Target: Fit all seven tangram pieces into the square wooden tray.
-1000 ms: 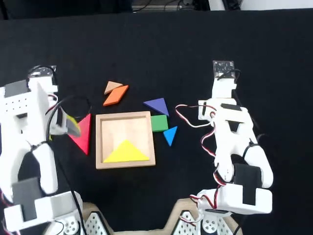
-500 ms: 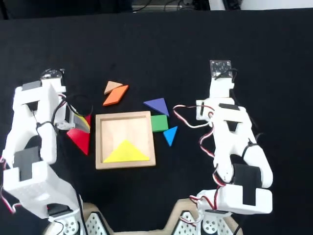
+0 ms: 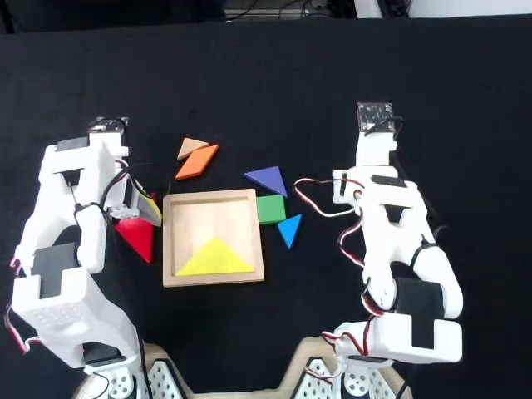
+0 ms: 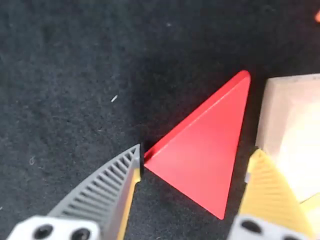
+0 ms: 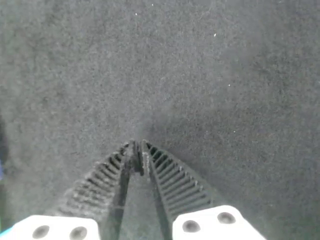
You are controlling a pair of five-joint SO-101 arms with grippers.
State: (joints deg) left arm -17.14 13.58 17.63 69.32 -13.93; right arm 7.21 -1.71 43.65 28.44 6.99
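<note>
Tray: we are seeing the square wooden tray (image 3: 169, 241) lying flat mid-desk between the two arms, with a yellow triangle (image 3: 214, 257) sitting inside against its near wall.
Red triangle: the red triangle (image 4: 205, 155) is lying on the desk just beside the tray, outside it, on the left arm's side.
Loose pieces: an orange parallelogram (image 3: 197, 162) and a tan triangle (image 3: 191, 147) are lying together beyond the tray's far edge. A purple triangle (image 3: 268, 179), a green square (image 3: 271, 209) and a blue triangle (image 3: 289, 229) are clustering on the right arm's side, the green square against the tray wall.
Left end effector: we are finding the left end effector (image 4: 197, 150) with its fingers apart, straddling the red triangle. The gray fingertip (image 4: 131, 157) is meeting the triangle's corner, and the yellow finger (image 4: 267, 185) is hanging by the tray's edge.
Right end effector: the right end effector (image 5: 136, 147) is pressing its fingers together, gripping nothing, above bare cloth.
Desk: a black cloth (image 3: 274, 75) is covering it.
Room: cables (image 3: 274, 10) are trailing behind the far edge.
</note>
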